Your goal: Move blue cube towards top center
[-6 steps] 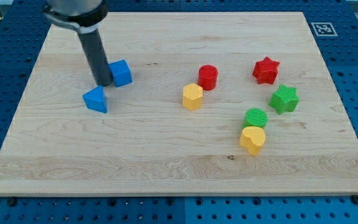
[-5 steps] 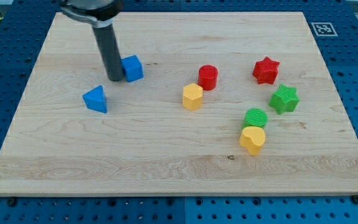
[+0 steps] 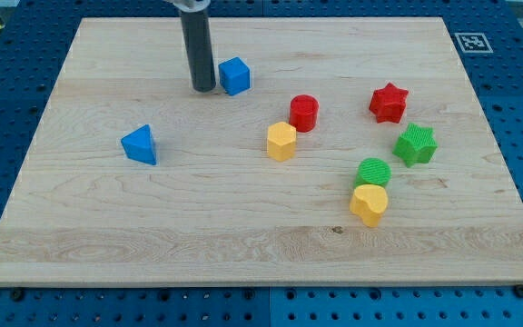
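The blue cube [image 3: 235,75] sits in the upper middle-left of the wooden table [image 3: 107,236], just right of the rod's tip [image 3: 204,89]; whether the two touch cannot be told. The arm carries no gripper, only this rod, holding nothing. A blue triangular block [image 3: 140,144] lies well apart at lower left, a red cylinder [image 3: 304,113] to the right.

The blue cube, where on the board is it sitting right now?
The blue cube sits near the view's top, slightly left of centre, just right of my tip, with the red cylinder its nearest block, down to the right.
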You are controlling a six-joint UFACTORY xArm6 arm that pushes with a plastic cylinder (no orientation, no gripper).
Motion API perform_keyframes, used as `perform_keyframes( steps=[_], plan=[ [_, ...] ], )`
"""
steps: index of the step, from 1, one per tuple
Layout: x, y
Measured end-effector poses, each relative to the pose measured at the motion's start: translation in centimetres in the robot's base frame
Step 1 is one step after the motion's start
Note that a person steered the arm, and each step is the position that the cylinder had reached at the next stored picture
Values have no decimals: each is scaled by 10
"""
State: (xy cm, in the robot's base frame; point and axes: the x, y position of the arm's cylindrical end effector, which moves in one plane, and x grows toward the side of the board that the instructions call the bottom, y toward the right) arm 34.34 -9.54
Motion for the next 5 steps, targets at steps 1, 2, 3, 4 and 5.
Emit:
perform_keyframes(
  steps=[1,2,3,4,5],
  plan=[
    [-8,-6],
    [-34,-2],
    [-37,18],
    [-37,22],
    [-31,9]
  ],
)
